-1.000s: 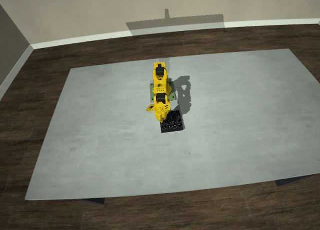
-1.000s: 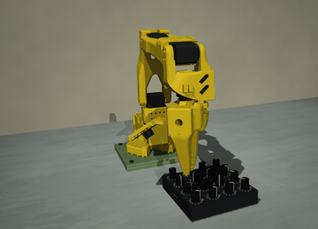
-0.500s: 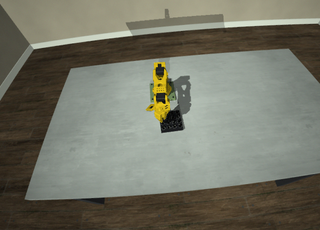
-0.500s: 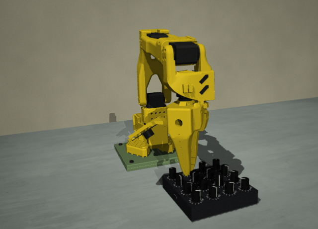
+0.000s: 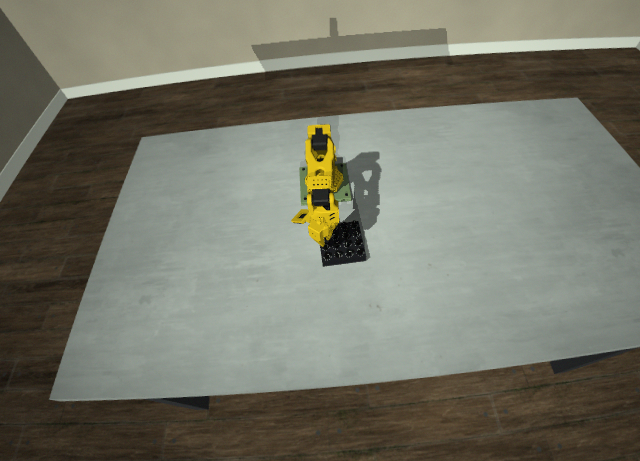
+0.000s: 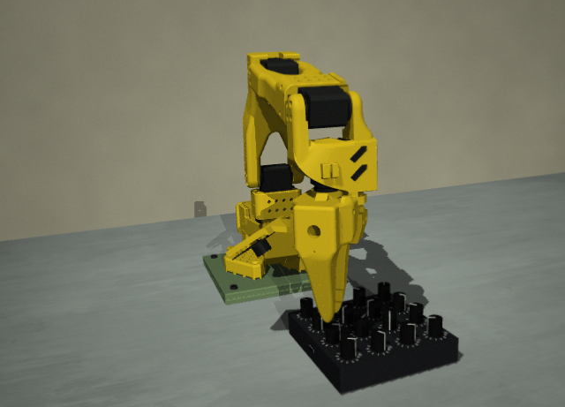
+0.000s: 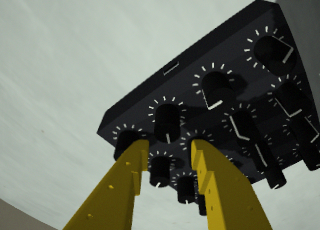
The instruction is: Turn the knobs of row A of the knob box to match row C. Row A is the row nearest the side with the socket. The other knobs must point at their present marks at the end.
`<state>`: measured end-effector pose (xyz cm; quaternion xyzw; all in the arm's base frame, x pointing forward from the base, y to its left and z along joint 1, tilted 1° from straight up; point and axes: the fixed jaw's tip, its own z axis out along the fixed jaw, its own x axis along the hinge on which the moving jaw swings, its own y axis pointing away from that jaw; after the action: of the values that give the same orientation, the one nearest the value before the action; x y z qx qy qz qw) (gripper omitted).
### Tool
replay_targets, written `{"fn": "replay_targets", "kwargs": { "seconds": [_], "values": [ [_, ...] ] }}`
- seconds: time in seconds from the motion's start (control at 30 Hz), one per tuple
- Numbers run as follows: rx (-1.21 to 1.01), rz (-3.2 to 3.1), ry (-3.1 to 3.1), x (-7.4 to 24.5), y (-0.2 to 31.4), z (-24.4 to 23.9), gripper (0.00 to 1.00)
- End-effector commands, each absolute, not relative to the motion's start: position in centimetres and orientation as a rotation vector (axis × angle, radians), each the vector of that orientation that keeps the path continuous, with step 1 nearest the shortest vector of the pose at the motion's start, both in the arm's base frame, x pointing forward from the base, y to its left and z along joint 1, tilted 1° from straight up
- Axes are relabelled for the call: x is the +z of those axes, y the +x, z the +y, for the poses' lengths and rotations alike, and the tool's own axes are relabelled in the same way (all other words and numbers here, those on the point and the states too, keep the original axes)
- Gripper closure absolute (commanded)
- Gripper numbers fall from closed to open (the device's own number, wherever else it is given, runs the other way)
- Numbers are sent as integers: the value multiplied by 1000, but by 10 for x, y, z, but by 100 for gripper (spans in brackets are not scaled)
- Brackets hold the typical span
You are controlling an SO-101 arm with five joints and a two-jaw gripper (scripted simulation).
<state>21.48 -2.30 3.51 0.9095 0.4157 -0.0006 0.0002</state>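
The black knob box sits on the grey table in front of my base; it also shows in the top view and in the wrist view. It carries several black knobs with white pointer lines. The small socket is on the box's side face, and the row of knobs beside it has a knob just beyond my fingertips. My yellow gripper points down over that end of the box. Its fingers are apart with a gap about as wide as a knob. No knob is gripped between them.
My yellow arm stands on a green base plate right behind the box. The table edges are far from the box on all sides.
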Motion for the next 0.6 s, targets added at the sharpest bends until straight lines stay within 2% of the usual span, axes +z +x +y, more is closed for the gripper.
{"fn": "replay_targets", "kwargs": {
  "seconds": [0.0,0.57],
  "values": [
    [-15,1306,2863,32,212,-25,90],
    [-15,1307,2863,36,214,-25,90]
  ]
}}
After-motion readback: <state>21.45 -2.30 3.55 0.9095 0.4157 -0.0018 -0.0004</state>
